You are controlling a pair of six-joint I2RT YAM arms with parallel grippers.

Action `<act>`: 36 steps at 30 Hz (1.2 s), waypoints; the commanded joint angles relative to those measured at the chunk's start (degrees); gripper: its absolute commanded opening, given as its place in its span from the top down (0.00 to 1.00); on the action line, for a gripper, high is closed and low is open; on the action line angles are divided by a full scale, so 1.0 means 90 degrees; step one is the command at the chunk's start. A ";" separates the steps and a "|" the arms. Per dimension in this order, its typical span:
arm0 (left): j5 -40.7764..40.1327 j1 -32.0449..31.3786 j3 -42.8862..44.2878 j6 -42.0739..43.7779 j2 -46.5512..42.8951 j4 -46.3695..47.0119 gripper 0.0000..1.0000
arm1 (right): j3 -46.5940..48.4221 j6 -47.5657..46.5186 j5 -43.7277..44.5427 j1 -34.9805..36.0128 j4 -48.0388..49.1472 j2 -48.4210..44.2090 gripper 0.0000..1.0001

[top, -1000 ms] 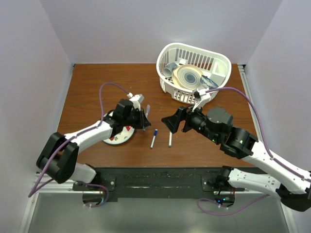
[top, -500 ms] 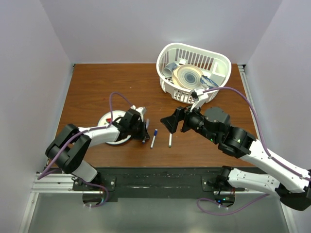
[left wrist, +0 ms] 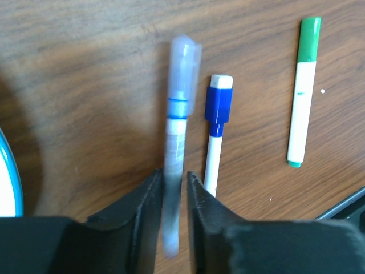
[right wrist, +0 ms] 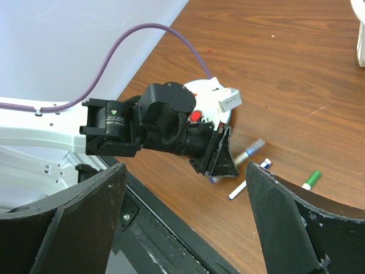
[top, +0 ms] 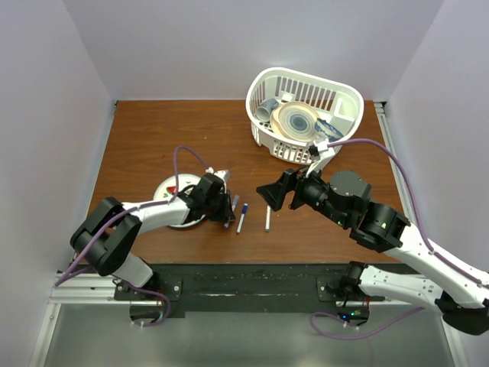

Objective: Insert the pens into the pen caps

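Observation:
My left gripper (top: 228, 212) is opening to let go of a pale pen (left wrist: 178, 114) with a translucent grey-blue cap, low over the wood. In the left wrist view the gripper (left wrist: 173, 188) is around the barrel and the capped end points away. A white pen with a blue cap (left wrist: 217, 131) lies just to its right, also in the top view (top: 241, 219). A white pen with a green cap (left wrist: 301, 91) lies further right, also in the top view (top: 267, 220). My right gripper (top: 273, 195) is open and empty above the pens. No loose caps show.
A white plate (top: 174, 220) with red bits lies left of the left gripper. A white slotted basket (top: 336, 95) holding dishes stands at the back right. The table's near edge and a black rail run along the front (top: 252, 271).
The left gripper has moved a little toward the table's near edge and come down beside the blue-capped pen, now opening to let go of its pen. The right gripper has shifted only slightly.

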 commanded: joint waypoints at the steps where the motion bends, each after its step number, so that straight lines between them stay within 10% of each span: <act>1: -0.0514 -0.0138 0.0146 0.0149 -0.0077 -0.0987 0.69 | 0.0073 -0.0047 0.0098 0.0015 0.0033 -0.0185 0.11; 13: -0.0691 -0.0178 0.1268 0.0481 -0.1199 -0.2130 0.50 | -0.0014 -0.0018 -0.0029 0.0024 -0.0026 -0.0224 0.11; 21: 0.0080 -0.0168 0.2304 0.1603 -0.2769 -0.1292 0.00 | -0.0220 0.0051 0.0633 0.0024 -0.0542 -0.0400 0.01; 36: -0.0378 -0.0168 0.1231 0.2034 -0.4628 -0.0138 0.00 | -0.0464 0.0910 0.2354 0.0024 -0.1276 -0.0419 0.01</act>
